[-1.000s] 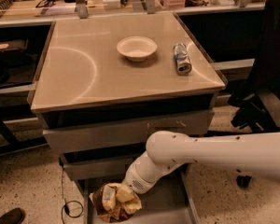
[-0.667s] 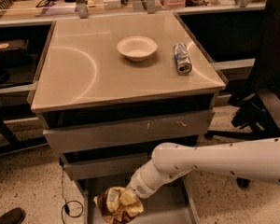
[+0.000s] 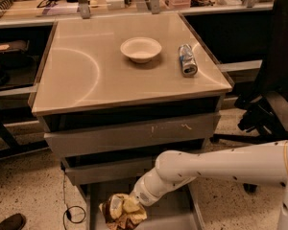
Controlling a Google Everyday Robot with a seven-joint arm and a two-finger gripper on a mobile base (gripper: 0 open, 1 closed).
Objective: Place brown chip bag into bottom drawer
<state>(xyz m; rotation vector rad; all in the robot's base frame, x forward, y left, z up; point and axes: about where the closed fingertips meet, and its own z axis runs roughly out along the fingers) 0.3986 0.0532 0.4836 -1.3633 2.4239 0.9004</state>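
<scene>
The brown chip bag (image 3: 122, 211), crinkled with yellow and white panels, is held in the air over the open bottom drawer (image 3: 175, 213) at its left front. My gripper (image 3: 134, 202) sits at the end of the white arm that reaches in from the right, right at the bag's upper right side. The wrist housing hides the fingers. The bottom drawer is pulled out below the two scuffed upper drawers (image 3: 134, 135).
A white bowl (image 3: 140, 48) and a silver-blue can (image 3: 186, 60) lying on its side are on the cabinet top (image 3: 86, 75). A black office chair (image 3: 273, 95) stands at the right. A black cable (image 3: 69, 210) lies on the floor at left. A dark shoe (image 3: 7, 223) is at bottom left.
The arm has drawn slightly right and down. The bag has been lowered a little over the bottom drawer and is still held by the gripper.
</scene>
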